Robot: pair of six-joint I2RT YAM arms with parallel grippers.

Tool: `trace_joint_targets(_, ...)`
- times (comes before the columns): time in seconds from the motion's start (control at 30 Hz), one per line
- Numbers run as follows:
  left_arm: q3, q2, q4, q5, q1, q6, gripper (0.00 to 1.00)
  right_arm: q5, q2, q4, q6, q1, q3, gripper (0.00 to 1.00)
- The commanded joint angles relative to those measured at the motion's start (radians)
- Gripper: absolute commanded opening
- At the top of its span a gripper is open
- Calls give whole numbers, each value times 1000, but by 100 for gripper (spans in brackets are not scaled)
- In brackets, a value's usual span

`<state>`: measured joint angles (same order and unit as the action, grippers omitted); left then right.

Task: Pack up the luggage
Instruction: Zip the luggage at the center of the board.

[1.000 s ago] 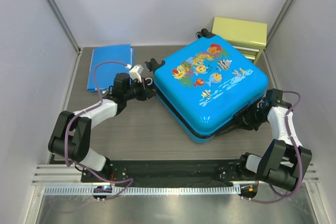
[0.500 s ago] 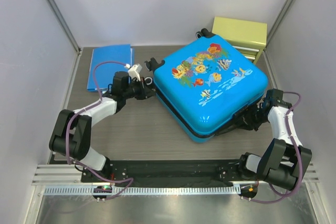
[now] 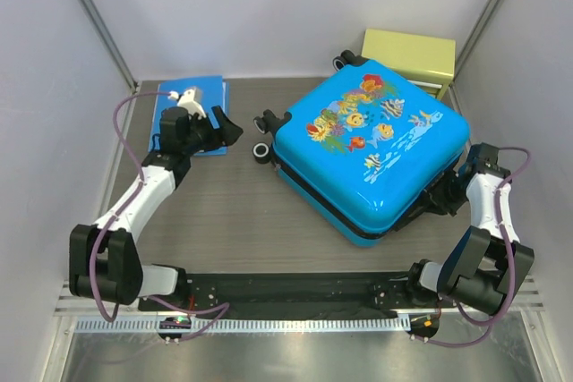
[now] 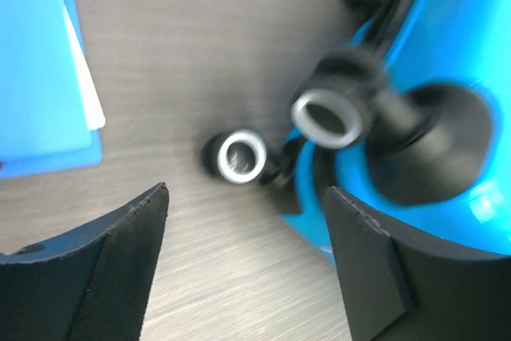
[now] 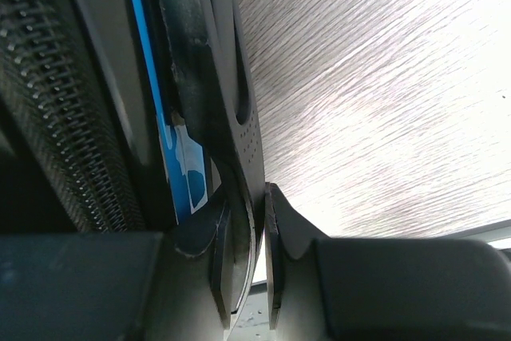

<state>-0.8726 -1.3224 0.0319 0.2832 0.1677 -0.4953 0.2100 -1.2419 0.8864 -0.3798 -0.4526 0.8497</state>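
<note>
Blue luggage (image 3: 372, 154) lies apart, right of the spread left gripper (image 3: 226, 129).

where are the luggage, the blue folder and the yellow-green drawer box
luggage (image 3: 372, 154): top external view, middle of its lid
blue folder (image 3: 213, 89): top external view, its far right corner
yellow-green drawer box (image 3: 407, 54): top external view, its top face

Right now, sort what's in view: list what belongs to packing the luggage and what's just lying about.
For the job: suitcase.
Lying about: folder; yellow drawer box.
</note>
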Motion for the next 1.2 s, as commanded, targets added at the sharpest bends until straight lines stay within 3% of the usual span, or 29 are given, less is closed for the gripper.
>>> trace_joint_targets(0.0,-153,-14,-107,2,-2,-138,85,11,52,-107,7,5,94,1)
trace_joint_targets(0.1,-221,-86,-118,37,22,-236,87,0,52,-107,4,5,91,1)
trace_joint_targets(0.27,-305,-243,-40,183,65,-259,88,22,64,-107,-7,3,81,1)
trace_joint_targets(0.43,-342,-336,16,229,65,-354,89,48,97,-101,-14,3,58,1)
trace_joint_targets(0.6,-301,-379,140,225,75,-502,100,54,128,-87,-16,2,37,1)
trace_joint_targets(0.73,-273,-405,237,214,88,-586,100,57,148,-78,-19,3,23,1)
trace_joint_targets(1.1,-282,-466,232,137,135,-644,100,78,183,-63,-33,3,-3,1)
trace_joint_targets(1.13,-284,-468,232,136,138,-647,97,75,188,-60,-33,2,-6,1)
trace_joint_targets(1.17,-290,-472,230,134,139,-651,81,74,188,-60,-36,3,-8,1)
